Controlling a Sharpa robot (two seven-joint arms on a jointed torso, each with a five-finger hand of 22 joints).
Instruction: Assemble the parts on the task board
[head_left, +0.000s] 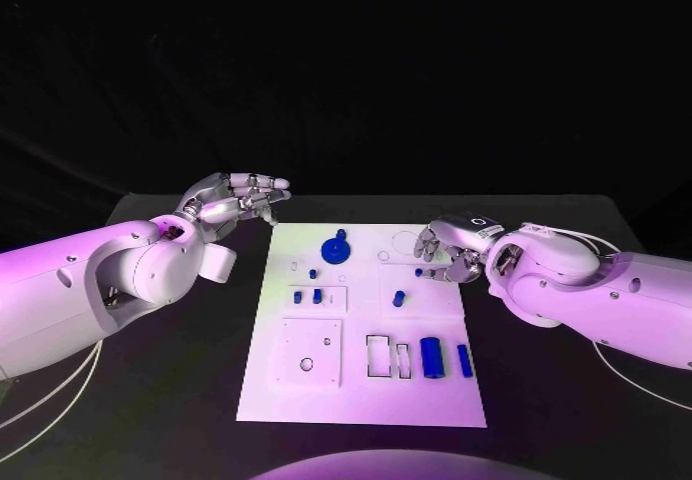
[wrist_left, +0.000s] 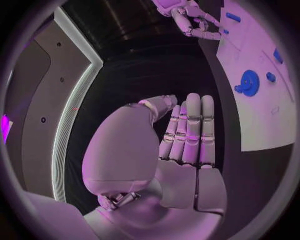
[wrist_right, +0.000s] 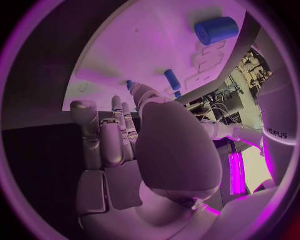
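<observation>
Blue parts (head_left: 431, 356) dot the task board (head_left: 364, 400); left hand (head_left: 238, 198) hovers empty, fingers together, off its far-left corner; right hand (head_left: 450, 250) at its right edge, grasp unclear.

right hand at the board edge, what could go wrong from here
1. The right hand hovers over the right edge of the white board, close to a small blue peg; its fingers could knock the peg over.
2. The big blue cylinder lies on its side and might roll if the board is bumped.
3. The left hand is off the board and holds nothing, so nothing steadies the board.
</observation>
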